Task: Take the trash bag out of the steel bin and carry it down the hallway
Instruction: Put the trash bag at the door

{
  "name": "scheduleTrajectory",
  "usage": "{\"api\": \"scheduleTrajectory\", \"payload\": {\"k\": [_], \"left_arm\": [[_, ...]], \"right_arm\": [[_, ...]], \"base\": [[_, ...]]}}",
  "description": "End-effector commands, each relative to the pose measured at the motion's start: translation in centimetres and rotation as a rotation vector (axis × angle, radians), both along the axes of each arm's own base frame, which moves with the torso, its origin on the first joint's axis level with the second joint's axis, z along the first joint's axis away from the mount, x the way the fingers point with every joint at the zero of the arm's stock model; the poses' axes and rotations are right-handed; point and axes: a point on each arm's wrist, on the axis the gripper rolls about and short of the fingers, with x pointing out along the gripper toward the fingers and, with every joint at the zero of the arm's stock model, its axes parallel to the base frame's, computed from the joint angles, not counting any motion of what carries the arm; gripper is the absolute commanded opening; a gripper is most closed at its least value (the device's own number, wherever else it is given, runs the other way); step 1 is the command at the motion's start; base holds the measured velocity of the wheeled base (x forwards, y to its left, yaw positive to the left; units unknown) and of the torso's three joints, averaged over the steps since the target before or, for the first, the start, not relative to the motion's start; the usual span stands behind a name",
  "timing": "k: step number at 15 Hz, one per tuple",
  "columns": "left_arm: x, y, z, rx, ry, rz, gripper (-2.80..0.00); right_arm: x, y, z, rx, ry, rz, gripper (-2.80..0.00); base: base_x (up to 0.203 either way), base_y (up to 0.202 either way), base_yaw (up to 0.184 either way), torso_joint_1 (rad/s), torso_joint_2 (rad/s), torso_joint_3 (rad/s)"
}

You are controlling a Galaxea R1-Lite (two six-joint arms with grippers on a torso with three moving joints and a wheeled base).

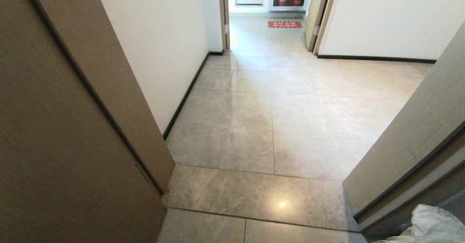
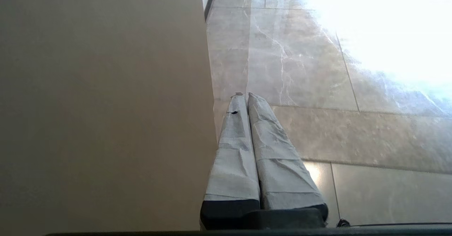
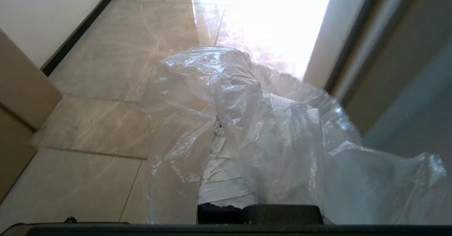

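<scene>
Trash bag [image 3: 247,123]: I am seeing it draping over my right claw [image 3: 226,158], whose fingers are clamping together on the crinkled plastic; a pale corner is showing at the head view's lower right.
Left claw [image 2: 245,95]: I am holding it idle, fingers pressing together on nothing, beside the brown door [image 2: 106,105].
Hallway [image 1: 272,126]: glossy grey tiles are stretching ahead between the door frames.

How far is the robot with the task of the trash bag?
Done: the trash bag is out of its bin; no bin is in view. In hand: the right tool is shut on it at a doorway. Left: carrying it down the hallway ahead.
</scene>
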Motion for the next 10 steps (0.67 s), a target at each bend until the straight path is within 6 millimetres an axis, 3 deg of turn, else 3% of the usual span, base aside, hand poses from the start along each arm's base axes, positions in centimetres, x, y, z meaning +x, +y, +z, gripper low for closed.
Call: {"api": "scheduleTrajectory", "payload": {"k": [1,5,10], "left_arm": [[0.00,0.00,0.00,0.000,0.000,0.000,-2.80],[0.00,0.00,0.01,0.000,-0.001,0.000,-2.80],[0.00,0.00,0.01,0.003,-0.001,0.000,-2.80]], "right_arm": [[0.02,0.00,-0.03,0.000,0.003,0.000,-2.80],[0.02,0.00,-0.03,0.000,0.003,0.000,-2.80],[0.02,0.00,-0.03,0.000,0.003,0.000,-2.80]], "base": [[0.203,0.000,0.000,-0.001,0.00,0.004],[0.178,0.000,0.001,0.001,0.00,0.001],[0.014,0.000,-0.001,0.000,0.00,0.000]]}}
